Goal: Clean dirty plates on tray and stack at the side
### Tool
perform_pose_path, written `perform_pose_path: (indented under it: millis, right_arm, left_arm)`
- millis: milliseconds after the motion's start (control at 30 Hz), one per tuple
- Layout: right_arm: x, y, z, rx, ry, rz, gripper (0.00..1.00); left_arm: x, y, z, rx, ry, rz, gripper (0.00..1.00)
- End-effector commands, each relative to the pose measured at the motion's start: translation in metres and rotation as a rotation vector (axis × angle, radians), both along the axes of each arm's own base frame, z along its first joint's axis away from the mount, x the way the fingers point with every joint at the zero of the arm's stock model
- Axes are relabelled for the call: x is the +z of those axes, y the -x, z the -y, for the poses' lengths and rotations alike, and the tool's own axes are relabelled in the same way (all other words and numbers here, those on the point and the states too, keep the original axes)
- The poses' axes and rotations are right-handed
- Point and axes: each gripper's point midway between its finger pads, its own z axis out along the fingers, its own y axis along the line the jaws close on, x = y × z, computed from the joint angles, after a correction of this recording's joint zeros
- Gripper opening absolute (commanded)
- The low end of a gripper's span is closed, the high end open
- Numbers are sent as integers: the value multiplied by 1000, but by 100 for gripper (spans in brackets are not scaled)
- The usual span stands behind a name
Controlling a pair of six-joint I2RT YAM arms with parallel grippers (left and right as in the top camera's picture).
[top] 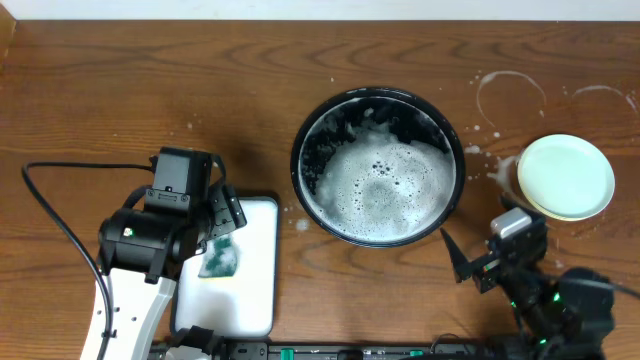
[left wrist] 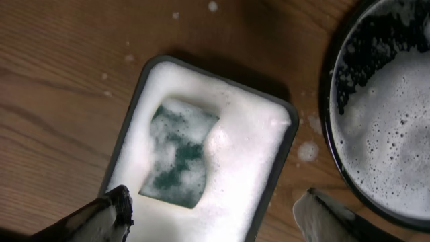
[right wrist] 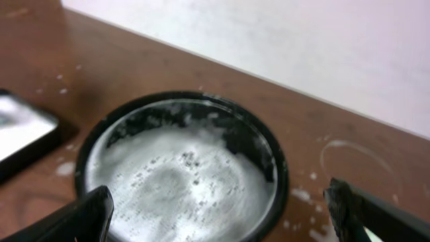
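The tray (top: 297, 160) is a round black basin at mid-table, and white suds hide its bottom. No plate shows inside it. One pale mint-green plate (top: 565, 177) lies on the side (top: 510, 95), a patch of wood with soapy ring stains; no smear shows on it. My right gripper (top: 480, 248) hovers open near the tray's front right. In the right wrist view it (right wrist: 218, 210) frames the tray (right wrist: 279, 176) with nothing held. My left gripper (top: 222, 222) stands open above a green sponge (left wrist: 180, 153), its foam-smeared fingertips (left wrist: 115, 205) wide apart.
The sponge (top: 220, 257) lies in a rectangular dish (top: 260, 300) full of white foam, left of the tray. A black cable (top: 50, 215) loops at the far left. Soap splashes (top: 300, 225) dot the wood. A pale wall (right wrist: 302, 47) runs behind the table.
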Motion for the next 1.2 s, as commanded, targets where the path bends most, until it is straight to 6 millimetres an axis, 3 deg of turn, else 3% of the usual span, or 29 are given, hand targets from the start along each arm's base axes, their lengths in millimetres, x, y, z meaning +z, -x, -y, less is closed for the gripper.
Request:
perform_pose_path:
  millis: [0,300,400,1167]
  right_arm:
    - [-20,-3,3,-19,19,57,99]
    - [-60,-19,1,-20,6,174,99]
    - [-56,-23,2,-24,1,239,99]
    - [-59,-23,2,-24,1,225,99]
  left_arm:
    - [5,-2,-1,4,1,16,82]
    - [5,-2,-1,4,1,16,82]
    - [5,-2,-1,4,1,16,82]
    - [5,-2,-1,4,1,16,82]
